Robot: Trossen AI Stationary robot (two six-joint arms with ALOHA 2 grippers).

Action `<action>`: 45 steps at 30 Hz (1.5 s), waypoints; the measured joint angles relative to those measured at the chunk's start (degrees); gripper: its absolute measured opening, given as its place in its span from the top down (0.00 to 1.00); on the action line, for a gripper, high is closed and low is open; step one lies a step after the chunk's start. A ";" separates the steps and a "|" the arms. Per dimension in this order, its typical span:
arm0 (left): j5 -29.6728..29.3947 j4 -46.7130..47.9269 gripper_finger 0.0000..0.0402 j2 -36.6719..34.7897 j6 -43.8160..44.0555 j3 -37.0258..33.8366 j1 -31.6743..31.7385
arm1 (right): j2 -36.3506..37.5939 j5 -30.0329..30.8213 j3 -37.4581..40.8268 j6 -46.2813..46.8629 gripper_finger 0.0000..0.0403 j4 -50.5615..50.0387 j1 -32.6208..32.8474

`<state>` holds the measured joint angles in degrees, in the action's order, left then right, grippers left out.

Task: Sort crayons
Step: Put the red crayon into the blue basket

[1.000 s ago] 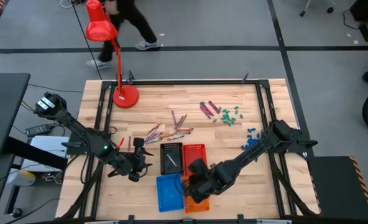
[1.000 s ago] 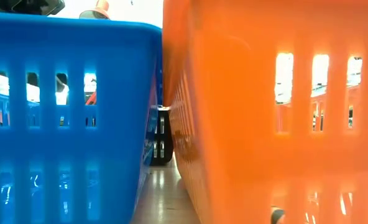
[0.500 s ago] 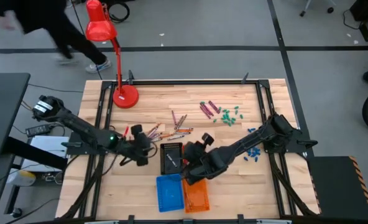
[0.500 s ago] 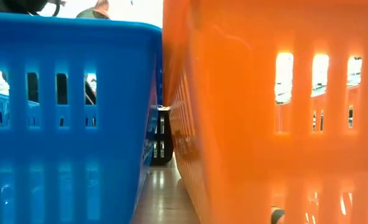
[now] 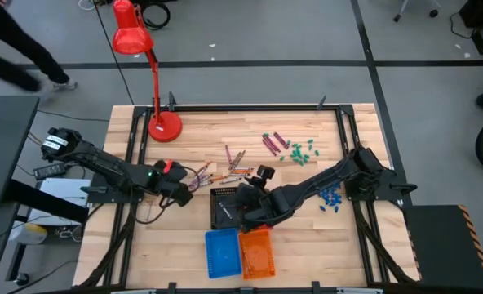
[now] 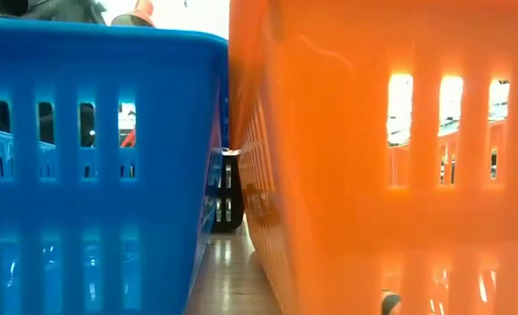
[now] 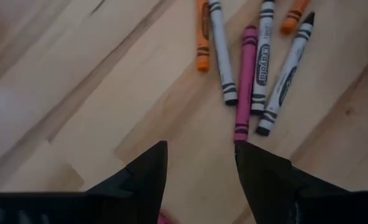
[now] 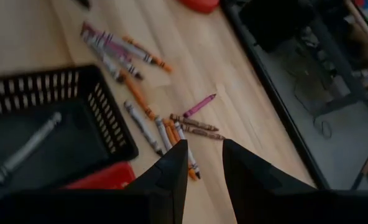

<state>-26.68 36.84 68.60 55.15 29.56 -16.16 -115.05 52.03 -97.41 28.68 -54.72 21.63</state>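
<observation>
Loose crayons [image 5: 225, 173] lie flat on the wooden table in a scatter at mid-table; a maroon few [image 5: 272, 144] lie farther right. My left gripper [image 5: 184, 188] hovers open just left of the scatter, with orange, grey and pink crayons [image 7: 246, 74] just beyond its fingertips [image 7: 201, 146]. My right gripper [image 5: 245, 204] hangs open and holds nothing, above the black basket [image 5: 223, 208] and the red basket [image 8: 103, 177]. One grey crayon [image 8: 28, 146] lies in the black basket [image 8: 112, 124].
A blue basket [image 5: 223, 253] and an orange basket [image 5: 256, 251] stand side by side at the near edge and fill the low view [image 6: 101, 175]. Green pieces [image 5: 300, 151] and blue pieces [image 5: 331, 196] lie at the right. A red lamp [image 5: 164, 126] stands far left. A person [image 5: 21, 57] walks beyond the table.
My left gripper has gone toward the far edge up to the crayon scatter, rolling its wrist. My right gripper has left the orange basket and gone toward the far edge, over the black and red baskets, rolling too. The person has walked off to the left.
</observation>
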 joint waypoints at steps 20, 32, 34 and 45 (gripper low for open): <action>-2.09 6.65 0.52 0.00 15.49 4.85 -4.70 | 15.20 1.91 17.30 -10.26 0.77 0.60 -2.60; 2.03 13.80 0.52 0.02 29.41 4.63 -4.63 | 34.41 -17.95 43.71 -28.58 0.77 40.28 -4.89; 2.17 14.16 0.52 0.02 30.85 4.32 -4.63 | 35.24 -18.99 45.30 -29.28 0.77 43.13 -5.03; 4.04 12.43 0.52 0.02 37.25 -1.38 -4.63 | 35.57 -23.62 46.45 -32.02 0.77 46.12 -5.07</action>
<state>-22.63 49.27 68.62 92.40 28.18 -20.80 -79.48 28.40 -50.96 -3.34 -8.60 16.56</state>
